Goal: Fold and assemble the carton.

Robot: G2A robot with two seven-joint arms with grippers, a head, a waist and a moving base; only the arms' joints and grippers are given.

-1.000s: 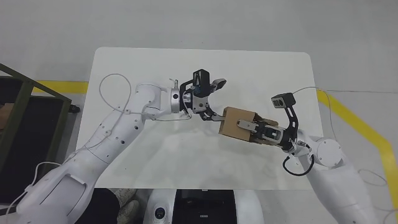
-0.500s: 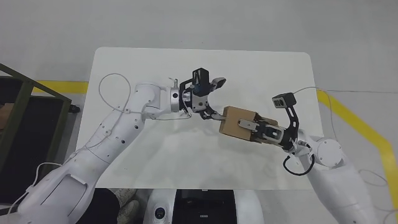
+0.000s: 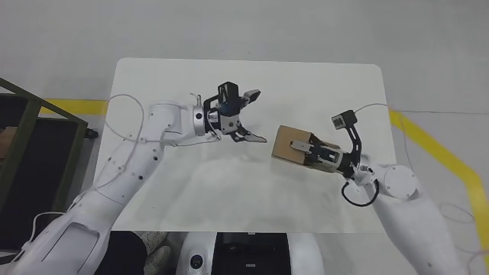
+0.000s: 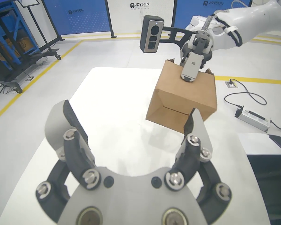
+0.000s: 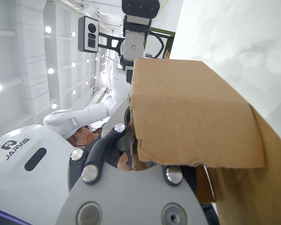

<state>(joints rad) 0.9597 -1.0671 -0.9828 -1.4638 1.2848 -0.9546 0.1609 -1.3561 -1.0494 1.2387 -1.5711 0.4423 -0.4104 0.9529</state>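
Carton [image 3: 290, 143] is clamped by your right gripper [image 3: 300, 147] over the right half of the table [image 3: 191, 84], seemingly a little lifted, while your left gripper [image 4: 130, 107] hangs near it with fingers spread apart.

Brown cardboard carton [image 3: 292, 144], box-shaped, one end's flaps shut; tilted, aloft above the table [image 3: 153, 84], right side

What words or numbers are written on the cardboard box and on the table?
Carton: none; every face that shows is plain brown cardboard.
Table: none; its top is plain white.
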